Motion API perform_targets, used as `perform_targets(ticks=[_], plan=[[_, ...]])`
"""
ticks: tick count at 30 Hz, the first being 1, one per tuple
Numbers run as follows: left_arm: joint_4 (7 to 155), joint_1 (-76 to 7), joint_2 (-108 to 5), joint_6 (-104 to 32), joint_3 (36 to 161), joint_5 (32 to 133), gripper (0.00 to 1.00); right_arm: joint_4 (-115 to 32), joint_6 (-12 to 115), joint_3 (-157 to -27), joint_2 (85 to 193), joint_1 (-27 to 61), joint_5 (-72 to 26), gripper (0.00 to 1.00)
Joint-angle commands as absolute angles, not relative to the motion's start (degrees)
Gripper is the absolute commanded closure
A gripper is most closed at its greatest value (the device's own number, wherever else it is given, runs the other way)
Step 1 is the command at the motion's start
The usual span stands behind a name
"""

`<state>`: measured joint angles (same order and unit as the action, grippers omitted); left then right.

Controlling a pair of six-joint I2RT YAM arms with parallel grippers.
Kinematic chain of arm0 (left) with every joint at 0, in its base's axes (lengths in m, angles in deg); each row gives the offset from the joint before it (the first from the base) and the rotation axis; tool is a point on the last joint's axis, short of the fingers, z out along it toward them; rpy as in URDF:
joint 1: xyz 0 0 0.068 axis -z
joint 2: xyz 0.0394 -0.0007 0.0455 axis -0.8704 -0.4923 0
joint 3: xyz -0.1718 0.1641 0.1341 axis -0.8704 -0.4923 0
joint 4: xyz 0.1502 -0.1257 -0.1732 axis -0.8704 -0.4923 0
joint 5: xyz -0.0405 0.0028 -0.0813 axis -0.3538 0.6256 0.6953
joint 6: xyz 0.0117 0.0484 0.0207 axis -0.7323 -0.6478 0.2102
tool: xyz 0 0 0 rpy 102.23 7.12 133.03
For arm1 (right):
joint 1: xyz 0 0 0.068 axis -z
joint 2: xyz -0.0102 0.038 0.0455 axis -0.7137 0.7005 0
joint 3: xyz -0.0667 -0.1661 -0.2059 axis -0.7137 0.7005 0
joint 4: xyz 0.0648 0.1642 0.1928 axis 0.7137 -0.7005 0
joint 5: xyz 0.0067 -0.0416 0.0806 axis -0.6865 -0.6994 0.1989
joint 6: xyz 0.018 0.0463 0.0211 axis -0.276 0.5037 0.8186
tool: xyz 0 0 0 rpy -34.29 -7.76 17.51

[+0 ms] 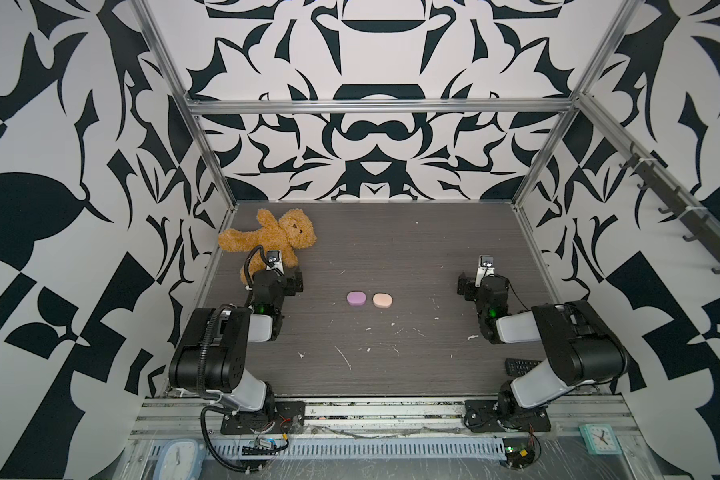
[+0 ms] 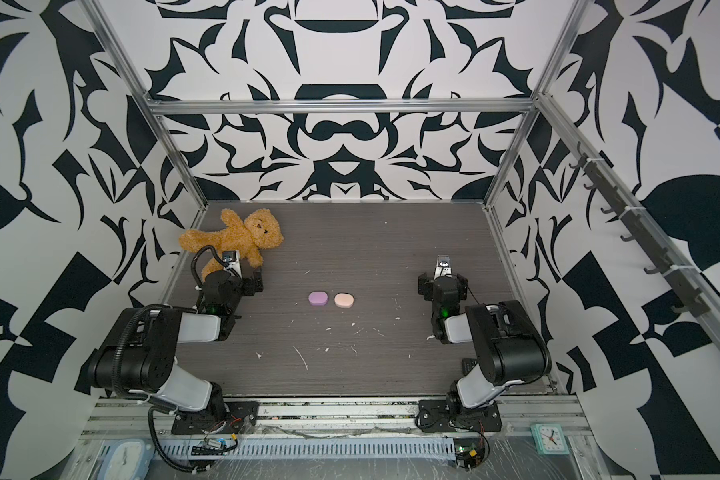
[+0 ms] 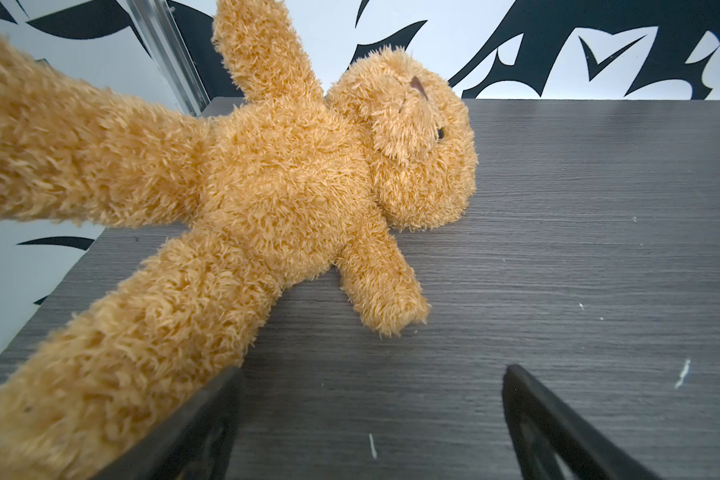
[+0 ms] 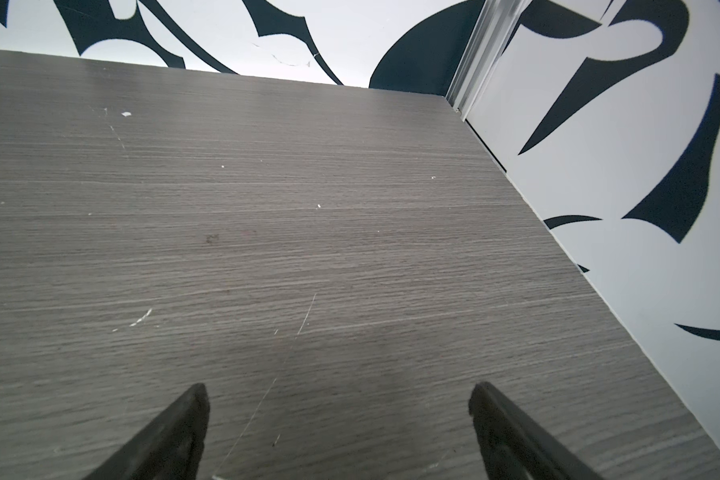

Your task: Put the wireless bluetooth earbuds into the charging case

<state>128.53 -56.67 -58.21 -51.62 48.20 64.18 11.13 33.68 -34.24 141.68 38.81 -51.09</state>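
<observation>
Two small oval charging cases lie side by side mid-table in both top views, a lilac case (image 1: 356, 299) (image 2: 318, 298) and a peach case (image 1: 382, 300) (image 2: 344, 300), both with lids down. No wireless bluetooth earbuds show in any view. My left gripper (image 1: 282, 271) (image 3: 373, 374) hovers low at the table's left, well left of the cases, open and empty, one finger (image 3: 208, 415) beside a teddy bear's leg. Far to the right of the cases, my right gripper (image 1: 485, 275) (image 4: 339, 390) stands open over bare table with nothing between its fingers.
A brown teddy bear (image 1: 275, 237) (image 3: 287, 187) lies at the back left corner. A dark remote (image 1: 520, 365) lies under the right arm near the front. White scraps (image 1: 344, 357) dot the grey table (image 1: 391, 249). Patterned walls enclose three sides.
</observation>
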Motion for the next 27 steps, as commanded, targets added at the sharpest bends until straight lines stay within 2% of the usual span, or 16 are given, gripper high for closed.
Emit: perform_targets(ticks=[1,27], plan=[[130.5,-56.5,-58.9,-52.1,47.3,63.8,0.01,11.5,34.2,-34.9,140.7,38.8,-51.0,0.00],[130.5,-56.6,-58.9,-52.1,47.4,63.8,0.01,11.8,34.9,-34.9,140.7,39.0,-50.3,0.00]])
